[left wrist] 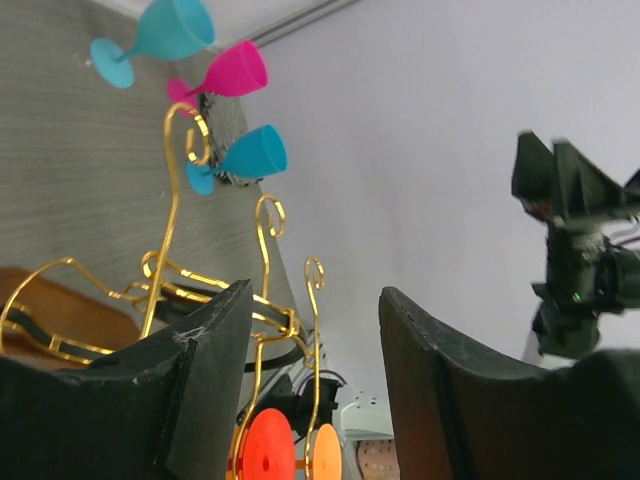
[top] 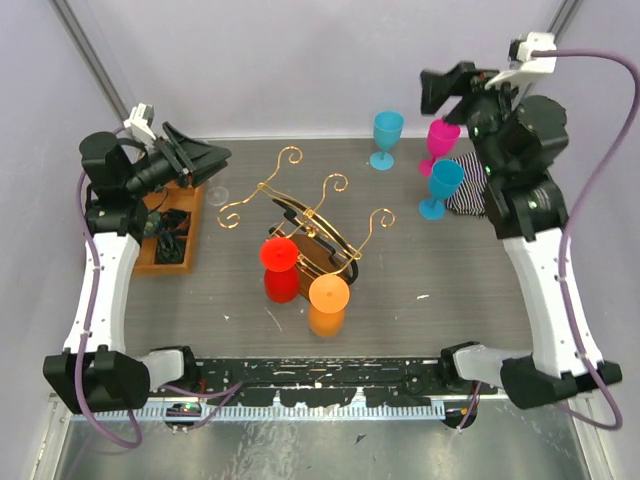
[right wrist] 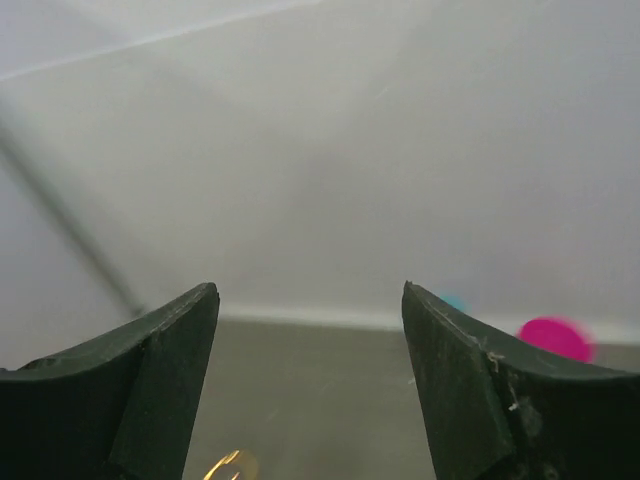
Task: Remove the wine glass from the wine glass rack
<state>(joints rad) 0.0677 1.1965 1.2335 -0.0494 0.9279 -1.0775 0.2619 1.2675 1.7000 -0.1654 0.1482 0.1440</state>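
Observation:
The gold wire wine glass rack (top: pixel 300 215) stands mid-table on a dark wooden base. A red wine glass (top: pixel 279 268) and an orange wine glass (top: pixel 328 303) hang upside down from its near arms. In the left wrist view the rack (left wrist: pixel 262 318) and both glass feet, red (left wrist: pixel 268 448) and orange (left wrist: pixel 324 450), show between my fingers. My left gripper (top: pixel 215 158) is open and empty, left of the rack and raised. My right gripper (top: pixel 432 90) is open and empty, high at the back right. It shows open in the right wrist view (right wrist: pixel 310 320).
Two blue glasses (top: pixel 386 138) (top: pixel 441 187) and a pink glass (top: pixel 440 142) stand at the back right, by a striped cloth (top: pixel 465 197). An orange compartment tray (top: pixel 168 227) sits at the left under the left arm.

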